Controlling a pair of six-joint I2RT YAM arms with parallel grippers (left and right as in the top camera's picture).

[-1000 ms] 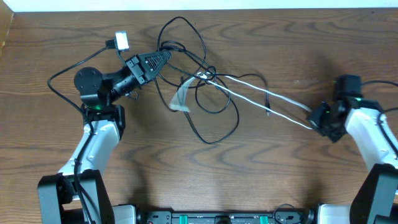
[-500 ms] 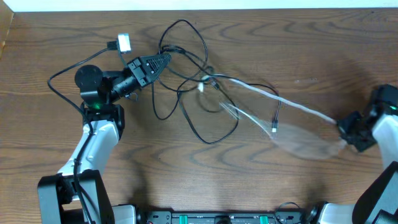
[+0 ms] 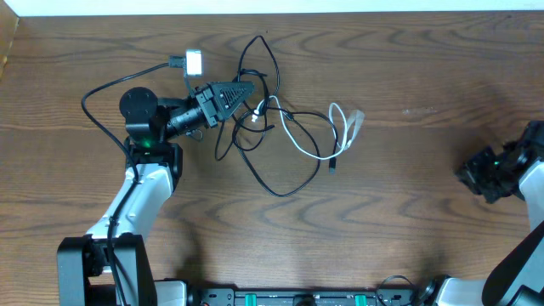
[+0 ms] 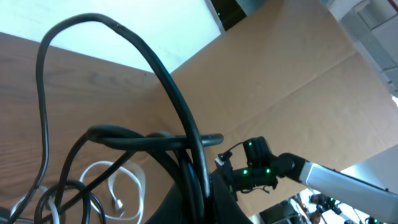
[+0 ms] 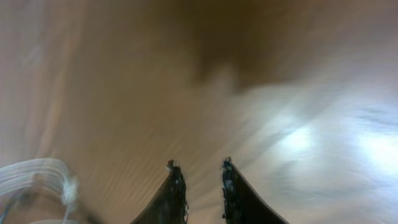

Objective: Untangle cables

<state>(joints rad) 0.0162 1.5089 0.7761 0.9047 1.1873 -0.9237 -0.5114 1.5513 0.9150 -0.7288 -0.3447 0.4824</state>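
Note:
The cables lie in a loose tangle at the table's middle left. Two black cables [image 3: 274, 189] loop around each other there, and one loop reaches toward the far edge. My left gripper [image 3: 246, 90] is shut on black cable strands at the tangle's left side; in the left wrist view these strands [image 4: 186, 140] run up from between the jaws [image 4: 198, 202]. The white cable [image 3: 316, 155] curls on the tangle's right, its plug end [image 3: 356, 116] free, and shows in a small coil [image 4: 118, 186] on the wood. Far right, my right gripper [image 3: 469, 174] [image 5: 198, 165] stands slightly open and empty, well away from the cables.
The left arm's own thick black wire [image 3: 102, 89] arcs to a small white-lit unit [image 3: 194, 61] behind the gripper. The table's far edge [image 3: 272, 12] runs along the top. A cardboard wall [image 4: 298, 81] stands beyond the table. A blurred white strand [image 5: 34, 177] sits at the right wrist view's lower left.
The right gripper opened and let go of the white cable, which sprang back left into a curl by the tangle. The right arm moved right. The left gripper shifted slightly right, still shut.

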